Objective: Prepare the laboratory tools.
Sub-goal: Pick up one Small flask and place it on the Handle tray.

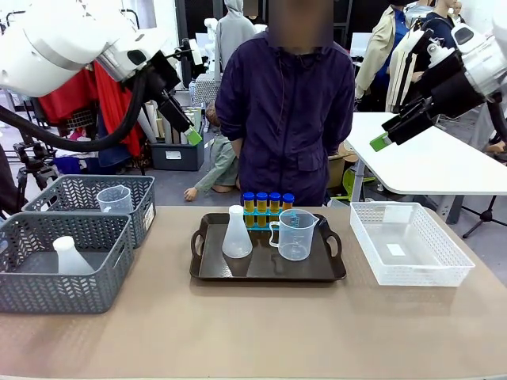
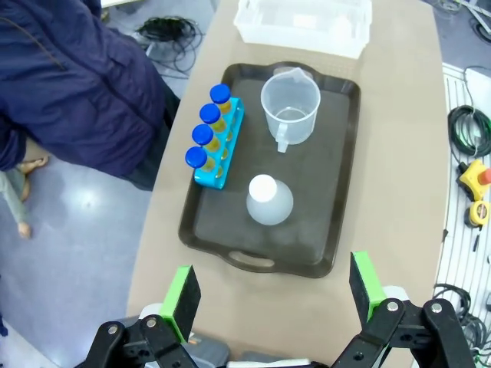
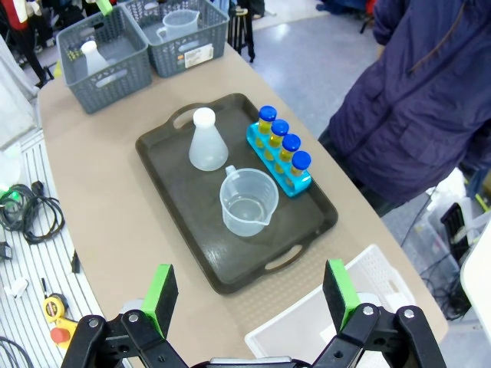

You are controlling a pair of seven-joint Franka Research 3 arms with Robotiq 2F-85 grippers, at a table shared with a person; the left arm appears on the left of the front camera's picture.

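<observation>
Here, at the far left of the tan counter [image 1: 253, 332], two grey woven-pattern baskets [image 1: 67, 261] sit side by side — the nearer one holding a white conical flask [image 1: 70, 257], the farther one a clear beaker [image 1: 115, 198]. Above them the left hand [image 2: 272, 295] hangs in the air, its green-padded fingers [image 2: 184, 295] spread wide apart and holding nothing. In the middle lies a dark brown handled tray [image 1: 268, 269]; on it stand a translucent white conical flask [image 1: 236, 233], then a clear handled measuring beaker with graduations [image 1: 295, 235], and behind both, four small amber-filled tubes with blue caps [image 1: 268, 204] upright in a bright blue rack [image 2: 219, 146]. Beyond the tray stands a person in a dark purple jacket [image 1: 285, 103]. Rightward sits a white lattice basket [image 1: 412, 245]. The right hand [image 3: 249, 295] hovers high — fingers parted, empty
</observation>
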